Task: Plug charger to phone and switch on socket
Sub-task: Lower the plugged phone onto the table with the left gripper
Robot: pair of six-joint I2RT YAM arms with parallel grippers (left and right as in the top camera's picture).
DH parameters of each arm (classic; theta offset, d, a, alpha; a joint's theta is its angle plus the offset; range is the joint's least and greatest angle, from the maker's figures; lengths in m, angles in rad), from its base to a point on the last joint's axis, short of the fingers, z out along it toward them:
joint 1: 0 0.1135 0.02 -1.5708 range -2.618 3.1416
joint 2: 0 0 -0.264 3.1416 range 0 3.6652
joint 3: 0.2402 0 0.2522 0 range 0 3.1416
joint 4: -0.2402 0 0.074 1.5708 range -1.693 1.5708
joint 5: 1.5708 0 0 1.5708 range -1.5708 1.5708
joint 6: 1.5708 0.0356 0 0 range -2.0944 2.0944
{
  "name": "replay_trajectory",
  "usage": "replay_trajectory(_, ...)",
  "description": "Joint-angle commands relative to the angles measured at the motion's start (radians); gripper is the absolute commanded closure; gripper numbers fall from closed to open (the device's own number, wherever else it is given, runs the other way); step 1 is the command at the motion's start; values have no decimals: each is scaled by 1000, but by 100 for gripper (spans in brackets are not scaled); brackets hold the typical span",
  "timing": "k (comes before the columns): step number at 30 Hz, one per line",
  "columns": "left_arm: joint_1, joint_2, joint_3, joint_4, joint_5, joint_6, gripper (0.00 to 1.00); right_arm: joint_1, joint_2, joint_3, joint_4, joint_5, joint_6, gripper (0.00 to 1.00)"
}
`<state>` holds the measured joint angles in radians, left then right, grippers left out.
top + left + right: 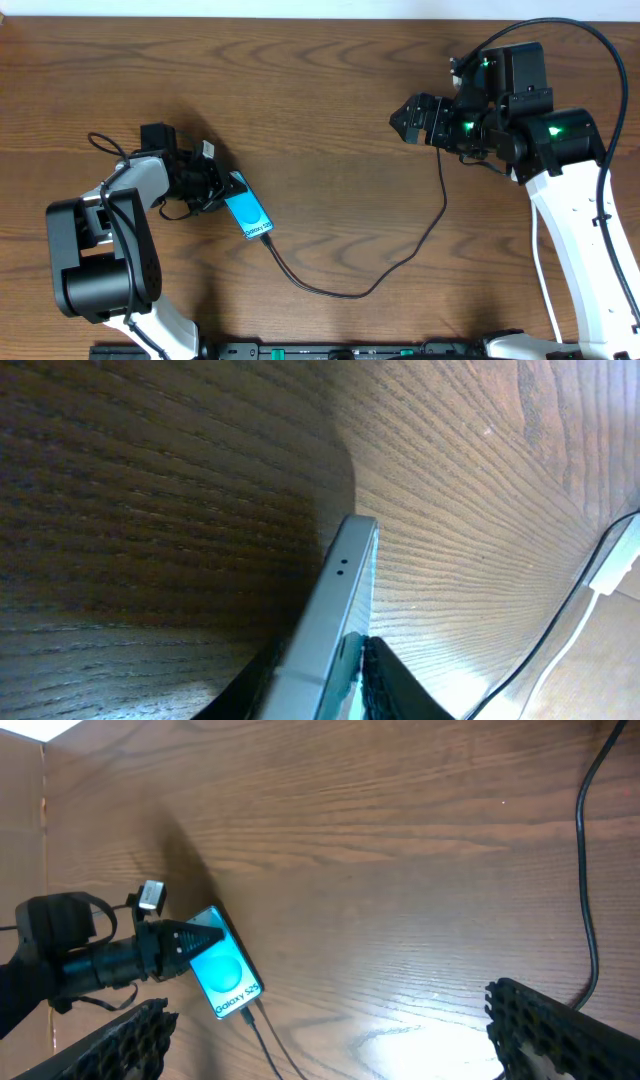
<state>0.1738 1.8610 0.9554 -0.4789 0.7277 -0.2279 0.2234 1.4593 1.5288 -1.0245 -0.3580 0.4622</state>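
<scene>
- Overhead: the phone [248,212] is tilted just above the wooden tabletop [320,80], screen up and lit cyan, at a diagonal.
- The left pincer [225,190] is on the phone's upper-left end, with its arm running off to the phone's left.
- The charger [340,294] has its plug tip seated in the phone's lower-right end. The black cable loops down and right from the phone, then climbs toward the right arm.
- The right pincer [400,120] is well apart from the phone, up and to its right, above the tabletop.
- Left wrist: the phone [335,610] is seen edge-on, a silver edge with two small holes. The left pincer [320,695] has one dark finger on each face, starting to open.
- A thin black cable and a white cord run along the tabletop far right of the phone.
- Right wrist: the right pincer [330,1005] is released, its fingers spread wide with nothing between them.
- The phone [225,975] sits far left in this view with "Galaxy" legible. The left pincer [200,942] is on its upper end, and the cable leaves its lower end.
</scene>
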Motion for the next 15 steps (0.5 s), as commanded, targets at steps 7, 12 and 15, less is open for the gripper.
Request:
replay_trajectory(7,-3,8,-20,-14,-41,16,53,8,-12,0,-4,12,-16,1)
replay_trajectory(12,-3,8,-20,-26,-41,13,46,8,-12,0,-5,13,-16,1)
replay_trajectory(15,-3,8,-20,-39,-42,14,39,8,-12,0,-5,12,-16,1)
